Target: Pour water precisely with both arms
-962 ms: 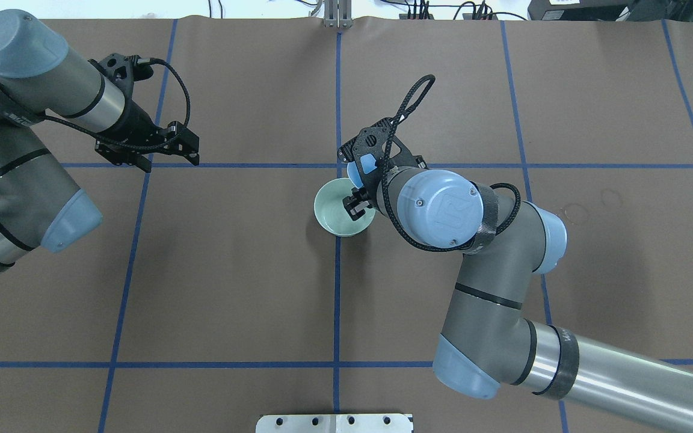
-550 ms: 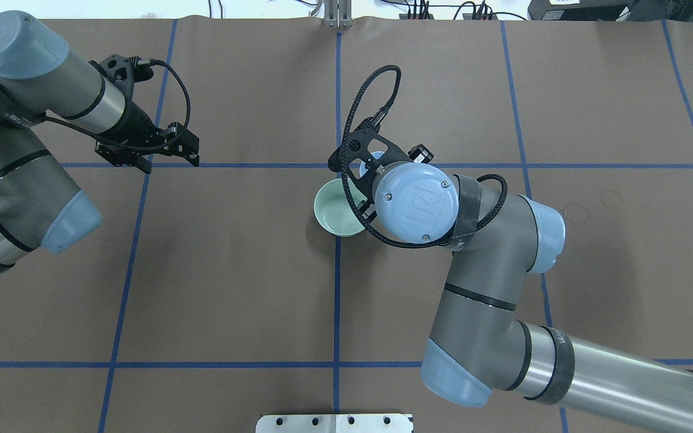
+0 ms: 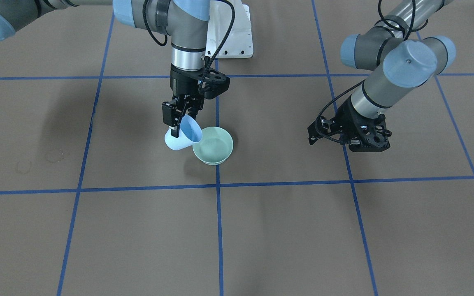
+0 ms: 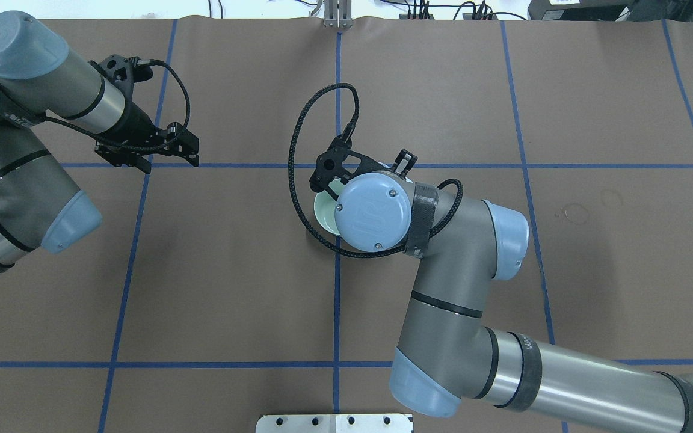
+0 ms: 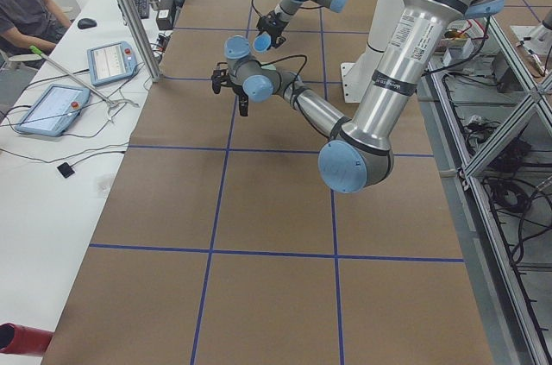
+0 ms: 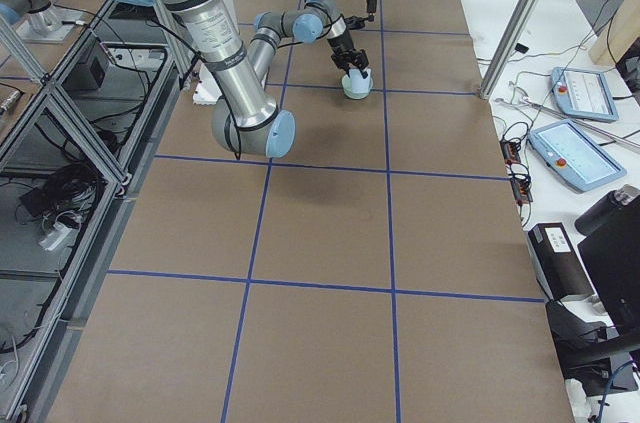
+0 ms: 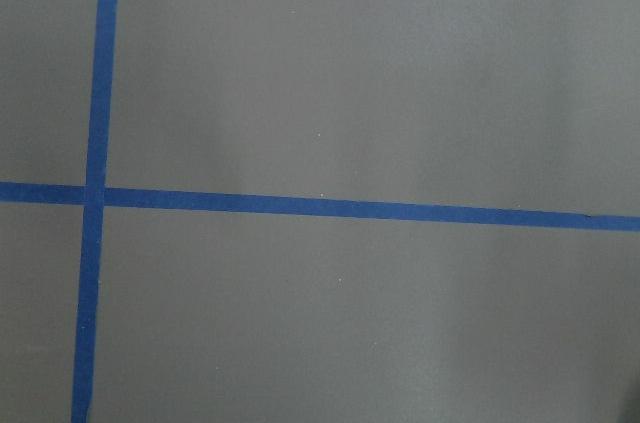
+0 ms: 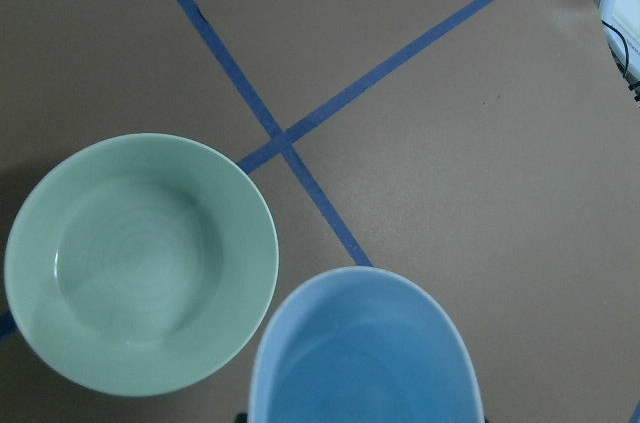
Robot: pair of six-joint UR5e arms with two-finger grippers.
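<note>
Your right gripper [image 3: 178, 125] is clamped around the sides of a light-blue cup [image 3: 175, 144], tilted beside the green bowl [image 3: 213, 160].
The cup's mouth leans toward the bowl from the robot's right, near the middle of the table [image 3: 282, 230]. The water [image 8: 135, 253] shows only as faint rings on the bowl's floor. Your left gripper [image 4: 160, 150] hangs over bare table well off to the left; its jaws stand open.

Right arm [image 4: 443, 282] holds a tilted cup [image 3: 178, 142] (pale blue); left arm [image 4: 21, 174] apart.
</note>
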